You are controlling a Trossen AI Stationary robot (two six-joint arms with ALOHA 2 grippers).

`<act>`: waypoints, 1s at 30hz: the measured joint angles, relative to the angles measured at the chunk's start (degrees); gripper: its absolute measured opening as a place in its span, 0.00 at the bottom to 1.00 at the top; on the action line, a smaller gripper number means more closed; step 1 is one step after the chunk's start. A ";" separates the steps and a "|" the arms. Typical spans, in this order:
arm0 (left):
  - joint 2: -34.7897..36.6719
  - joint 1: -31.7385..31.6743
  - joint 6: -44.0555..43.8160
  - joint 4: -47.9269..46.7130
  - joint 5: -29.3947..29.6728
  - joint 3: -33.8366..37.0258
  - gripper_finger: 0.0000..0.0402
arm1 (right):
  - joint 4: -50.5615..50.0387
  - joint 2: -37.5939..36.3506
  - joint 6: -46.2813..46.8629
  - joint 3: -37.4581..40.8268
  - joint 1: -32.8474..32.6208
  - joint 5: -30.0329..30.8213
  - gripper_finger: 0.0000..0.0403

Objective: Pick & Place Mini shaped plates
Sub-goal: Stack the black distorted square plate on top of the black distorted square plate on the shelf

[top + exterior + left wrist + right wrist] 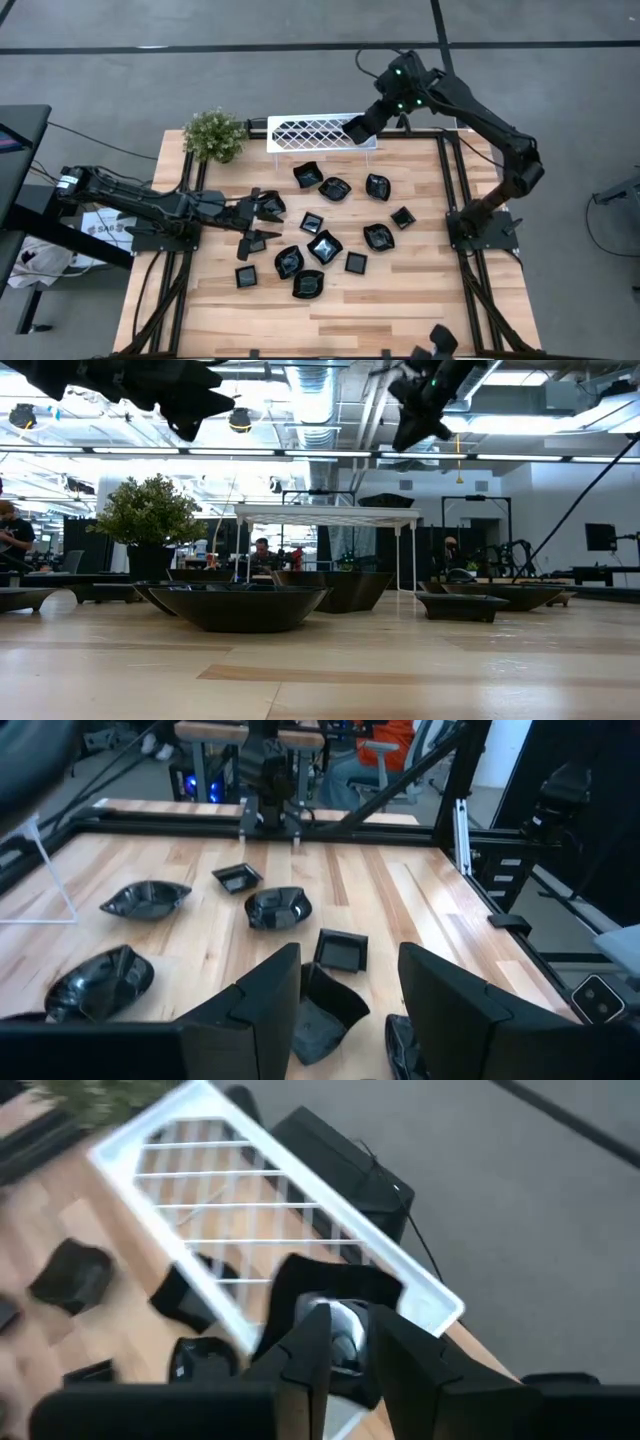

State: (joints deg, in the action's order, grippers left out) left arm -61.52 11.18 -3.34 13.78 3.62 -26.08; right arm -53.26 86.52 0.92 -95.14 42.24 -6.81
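- Plates [325, 245], small and black, lie scattered flat, rims up, across the middle of the wooden table [400, 300].
- Left gripper [268, 207] hangs part open and empty over the plates nearest it.
- Right gripper [345, 1342] hangs empty above one dark plate [335, 1295] on the white rack [320, 131].

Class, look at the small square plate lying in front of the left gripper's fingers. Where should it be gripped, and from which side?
Grip the square plate by one raised rim edge, coming from above. It lies flat and shallow on the table, so only the rim offers the fingers a hold. The left gripper is open and a little short of it, so it would likely reach forward, then drop one finger inside the rim and one outside.
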 joint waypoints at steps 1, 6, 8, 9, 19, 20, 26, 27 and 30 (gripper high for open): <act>0.00 0.00 -0.15 0.10 0.00 0.07 0.43 | -0.21 -0.71 -0.05 -0.01 -1.07 0.95 0.18; 0.00 0.02 -0.65 0.23 0.00 0.22 0.43 | 1.51 -5.03 -0.91 4.22 -7.16 6.82 0.18; 0.00 0.02 -1.55 0.22 0.00 0.23 0.43 | 3.63 -7.59 -0.91 8.20 -9.29 7.38 0.18; 0.00 0.02 -1.68 0.22 0.00 0.22 0.43 | 5.01 -8.93 -0.86 10.52 -10.31 7.52 0.18; 0.00 0.02 -1.59 0.22 0.00 0.24 0.43 | 25.53 -24.60 6.89 41.23 -23.09 10.53 0.17; 0.00 0.02 -1.59 0.22 0.00 0.24 0.43 | 28.25 -25.91 8.06 44.43 -24.67 11.34 0.17; 0.02 0.02 -1.46 0.24 0.00 0.24 0.43 | 42.27 -28.87 13.11 59.40 -34.98 14.49 0.17; 0.02 0.02 -1.46 0.24 0.00 0.24 0.43 | 43.91 -28.81 13.12 60.97 -36.58 15.34 0.17; 0.02 0.02 -1.44 0.42 0.00 0.24 0.43 | 46.90 -28.21 12.84 63.28 -40.07 19.36 0.17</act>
State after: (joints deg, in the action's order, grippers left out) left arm -61.49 11.20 -4.78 14.20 3.62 -25.85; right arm -6.36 58.32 13.76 -31.86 2.17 12.55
